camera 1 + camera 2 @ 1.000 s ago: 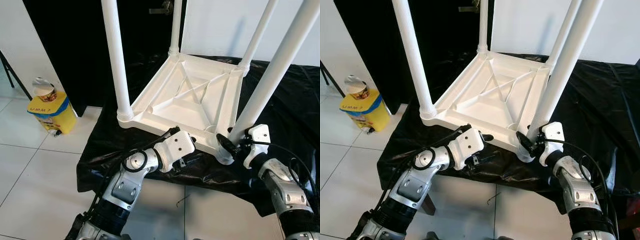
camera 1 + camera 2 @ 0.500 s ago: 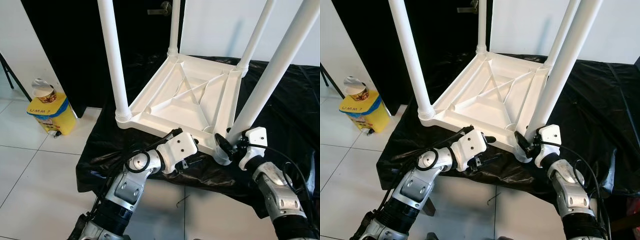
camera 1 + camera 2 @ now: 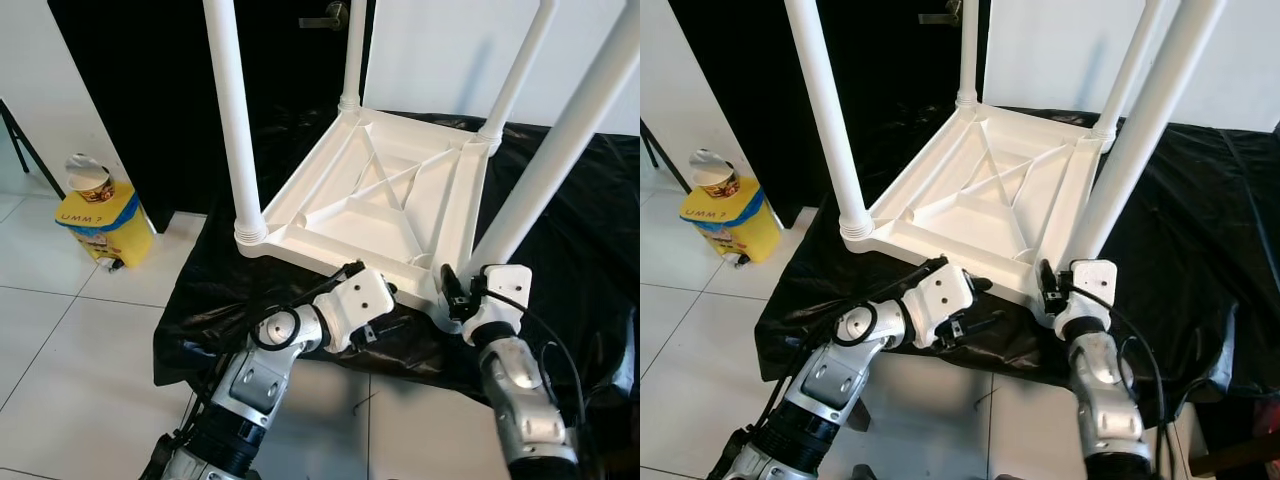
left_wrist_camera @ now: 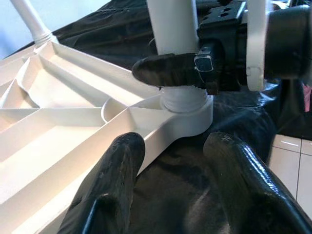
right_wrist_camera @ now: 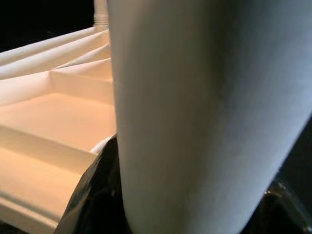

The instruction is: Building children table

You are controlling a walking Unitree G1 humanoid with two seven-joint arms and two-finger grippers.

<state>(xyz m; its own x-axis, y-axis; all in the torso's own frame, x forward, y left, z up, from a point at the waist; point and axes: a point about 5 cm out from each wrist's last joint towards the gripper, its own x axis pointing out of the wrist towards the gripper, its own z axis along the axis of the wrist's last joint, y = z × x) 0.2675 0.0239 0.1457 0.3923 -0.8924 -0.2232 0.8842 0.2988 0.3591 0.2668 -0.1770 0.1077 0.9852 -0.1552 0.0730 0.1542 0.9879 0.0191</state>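
Black plastic sheet (image 3: 590, 215) spread over the worktop, wrinkled and hanging over the near edge down toward the white tiled floor (image 3: 60, 340). On the floor to the left, a yellow container (image 3: 103, 228) with a blue band, with an open paper cup resting on its top, just beside a black panel (image 3: 140, 110). Behind, a dark door with a metal lever handle (image 3: 326, 17), next to a white wall (image 3: 440, 55); at far left, a thin black leg of some stand (image 3: 20, 140) leaning across.
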